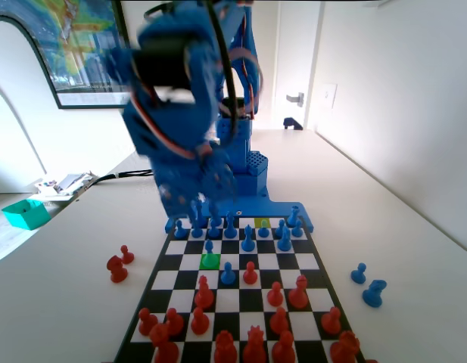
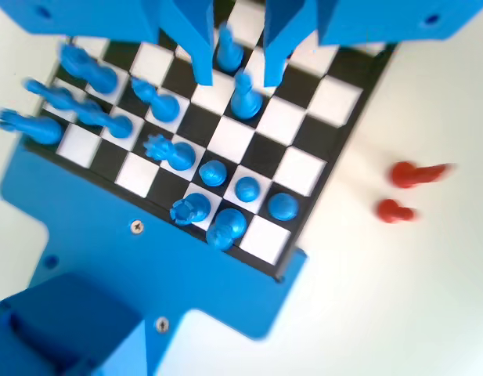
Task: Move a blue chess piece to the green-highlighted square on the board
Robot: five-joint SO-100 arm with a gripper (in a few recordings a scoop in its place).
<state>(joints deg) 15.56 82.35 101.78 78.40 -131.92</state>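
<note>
The board [image 1: 312, 261] lies in front of the blue arm's base. Its green-highlighted square [image 1: 210, 261] is left of centre, with a blue pawn [image 1: 209, 246] standing on it and another [image 1: 228, 274] just to its right. My gripper [image 1: 199, 212], blurred, hangs over the left back rows. In the wrist view the gripper [image 2: 237, 74] is open and holds nothing. One blue pawn [image 2: 245, 98] stands just below the gap between the jaws, and a second [image 2: 229, 51] stands farther up between them. A paler yellow-green cell [image 1: 262, 223] sits in the back row.
Taller blue back-row pieces [image 2: 212, 172] crowd the board's corner near the blue base [image 2: 131, 258]. Red pieces [image 1: 252, 295] fill the near half. Two red pieces [image 1: 116, 266] lie off the board at left and two blue ones [image 1: 367, 286] at right. A teal box [image 1: 26, 214] sits far left.
</note>
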